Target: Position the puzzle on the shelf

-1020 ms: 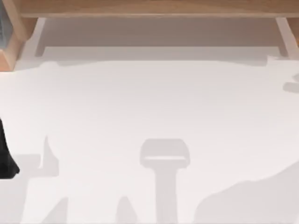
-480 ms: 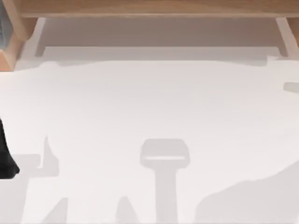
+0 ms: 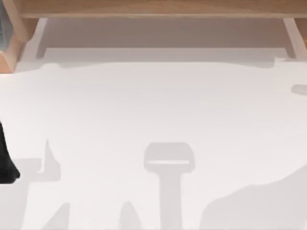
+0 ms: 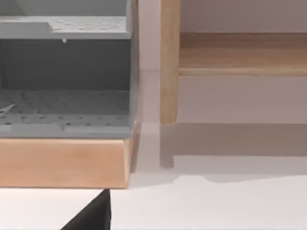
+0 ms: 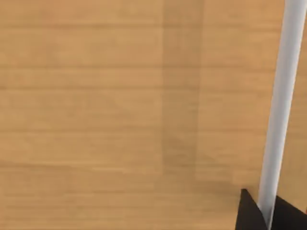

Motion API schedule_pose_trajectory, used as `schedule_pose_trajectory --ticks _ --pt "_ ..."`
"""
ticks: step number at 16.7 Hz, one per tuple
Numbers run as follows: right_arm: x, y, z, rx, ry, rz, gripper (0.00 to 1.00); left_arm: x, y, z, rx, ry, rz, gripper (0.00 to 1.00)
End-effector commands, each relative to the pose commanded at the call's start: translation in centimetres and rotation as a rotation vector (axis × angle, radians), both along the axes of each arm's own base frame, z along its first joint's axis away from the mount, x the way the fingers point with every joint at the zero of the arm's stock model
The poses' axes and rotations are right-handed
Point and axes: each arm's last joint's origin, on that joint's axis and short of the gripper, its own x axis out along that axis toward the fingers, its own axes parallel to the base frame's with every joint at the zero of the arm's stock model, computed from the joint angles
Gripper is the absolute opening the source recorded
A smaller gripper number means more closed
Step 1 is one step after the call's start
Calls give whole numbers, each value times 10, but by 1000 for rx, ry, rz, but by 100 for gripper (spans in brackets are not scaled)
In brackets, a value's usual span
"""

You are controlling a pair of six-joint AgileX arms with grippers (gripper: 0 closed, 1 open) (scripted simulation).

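The shelf (image 3: 153, 8), a long light-brown wooden board on wooden side supports, runs along the far edge of the table in the top view. The puzzle is seen edge-on in the right wrist view, between the right gripper's fingers. My left arm (image 3: 5, 163) is a dark shape at the table's left edge. Its wrist view looks at one shelf support (image 4: 169, 62) and the board (image 4: 240, 52), with a black piece of the left gripper (image 4: 93, 216) at the picture's edge. The right wrist view looks closely at light-brown wood (image 5: 120, 115). A black piece of the right gripper (image 5: 249, 215) sits in its corner.
A wooden box holding a grey perforated rack (image 4: 62, 76) stands at the far left beside the shelf (image 3: 7, 38). Arm shadows fall across the white tabletop (image 3: 153, 105). The puzzle's pale edge (image 5: 278, 110) crosses the wood in the right wrist view.
A small shadow at the table's right edge has shrunk and shifted slightly. The left arm has not moved.
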Motion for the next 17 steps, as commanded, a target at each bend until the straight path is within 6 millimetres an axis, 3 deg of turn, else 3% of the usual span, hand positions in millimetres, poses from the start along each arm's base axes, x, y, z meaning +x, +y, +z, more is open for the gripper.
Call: schedule_pose_trajectory --ticks 6,13,17 --pt "-5 -3 1 3 -1 -9 0 0 0 0 0 0 0 100" --pt "-58 -1 -2 7 8 -7 0 0 0 0 0 0 0 100" --pt "-64 -1 -1 4 4 -4 0 0 0 0 0 0 0 100"
